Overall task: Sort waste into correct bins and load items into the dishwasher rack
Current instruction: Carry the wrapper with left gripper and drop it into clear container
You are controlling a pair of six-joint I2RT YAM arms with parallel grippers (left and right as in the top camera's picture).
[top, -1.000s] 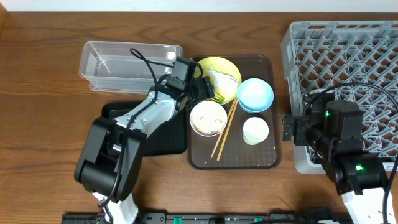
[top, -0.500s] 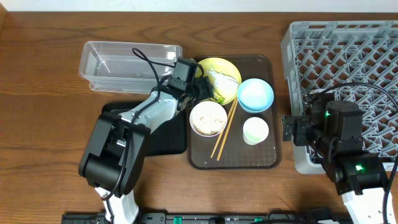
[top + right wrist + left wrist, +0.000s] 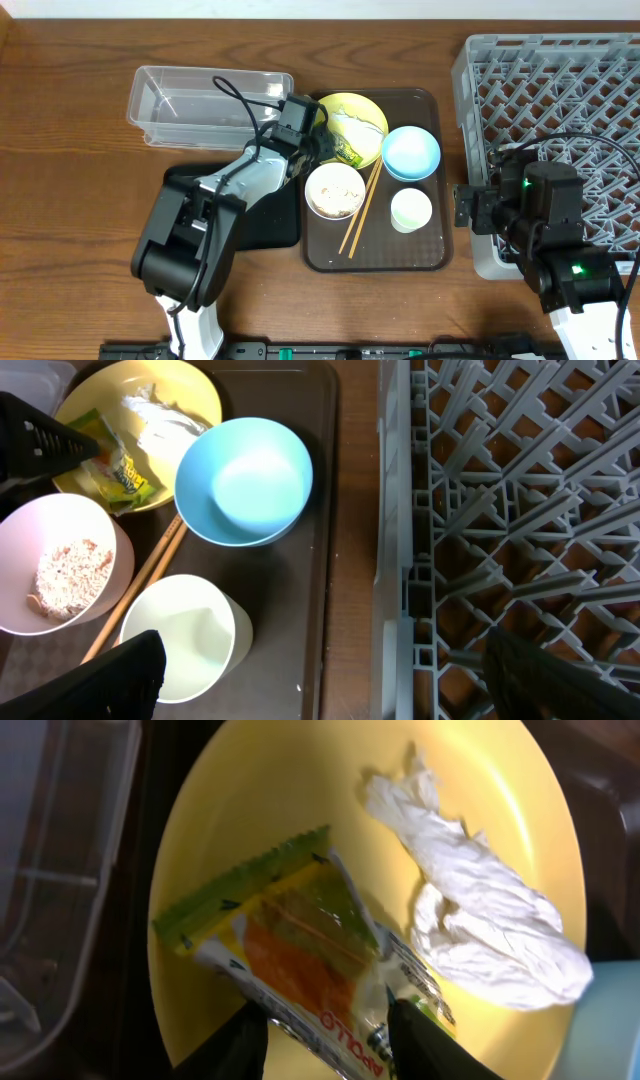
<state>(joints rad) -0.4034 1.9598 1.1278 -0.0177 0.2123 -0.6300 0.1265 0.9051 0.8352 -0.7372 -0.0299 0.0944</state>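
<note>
The green snack wrapper [image 3: 290, 950] lies on the yellow plate [image 3: 250, 800] at the back of the brown tray [image 3: 400, 255], with the crumpled tissue [image 3: 480, 910] just beside it on the same plate. The left fingers [image 3: 238, 1042] are spread to either side of the wrapper's near end, close against its edges. The right fingers [image 3: 110, 675] are wide apart and empty, hanging over the strip of counter [image 3: 352, 560] between the tray and the grey dishwasher rack [image 3: 560, 80], near the white cup [image 3: 190, 635].
</note>
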